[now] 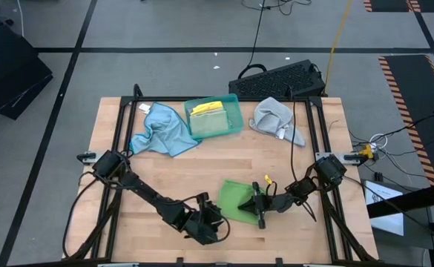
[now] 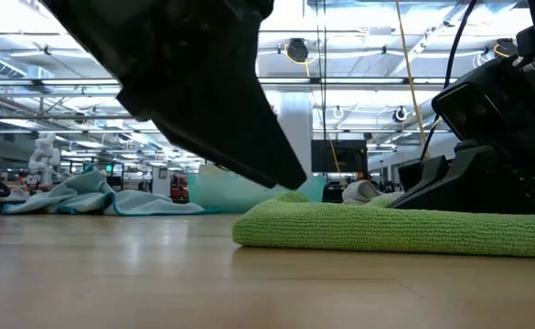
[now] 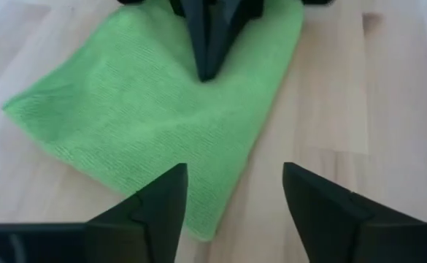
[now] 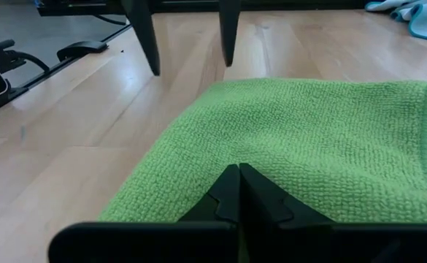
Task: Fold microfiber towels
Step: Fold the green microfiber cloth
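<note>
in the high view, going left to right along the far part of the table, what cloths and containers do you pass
light blue towel → teal tray, holding a yellow towel → grey towel

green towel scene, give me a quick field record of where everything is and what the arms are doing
green towel: folded, flat on table, front centre
left gripper: jaws open, just off the towel's edge, holding nothing
right gripper: jaws shut, tips pressing down on the green towel
light blue towel: crumpled, back left, beside the tray
teal tray: back centre, holds yellow towel and a green one under it
grey towel: bunched, back right
</note>
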Motion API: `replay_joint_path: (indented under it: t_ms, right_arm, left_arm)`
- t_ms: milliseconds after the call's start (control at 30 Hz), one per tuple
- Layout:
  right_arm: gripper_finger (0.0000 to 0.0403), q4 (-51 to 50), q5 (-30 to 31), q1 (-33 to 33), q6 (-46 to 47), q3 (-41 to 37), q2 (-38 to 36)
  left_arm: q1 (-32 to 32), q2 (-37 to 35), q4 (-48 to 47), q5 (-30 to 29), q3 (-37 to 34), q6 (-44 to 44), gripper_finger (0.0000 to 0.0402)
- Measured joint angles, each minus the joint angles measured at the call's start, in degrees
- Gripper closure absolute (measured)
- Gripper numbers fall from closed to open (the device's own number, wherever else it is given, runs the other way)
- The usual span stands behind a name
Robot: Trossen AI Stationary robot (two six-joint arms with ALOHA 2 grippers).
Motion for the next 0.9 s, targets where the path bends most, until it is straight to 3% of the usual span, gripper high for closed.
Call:
replay_joint_path:
  t_ms: [233,400,667,900]
  right_arm:
    - [0.0403,0.0,0.0,0.0,0.1,0.0,0.0]
    - [0.0403,0.0,0.0,0.0,0.1,0.0,0.0]
    - [0.0401,2.1,0.1,0.9,0.1,0.0,0.1]
    - [0.0341,4.7,-0.1,2.4,-0.1,-0.1,-1.1]
  left_arm:
    - [1.2,0.0,-3.2,1.5,0.0,4.7,0.0158]
    - [1.5,0.0,-8.5,1.9,0.0,4.2,0.0158]
    - [1.6,0.0,-9.1,1.9,0.0,3.4,0.0158]
    - [1.7,0.0,-10.4,3.4,-0.1,3.4,0.0158]
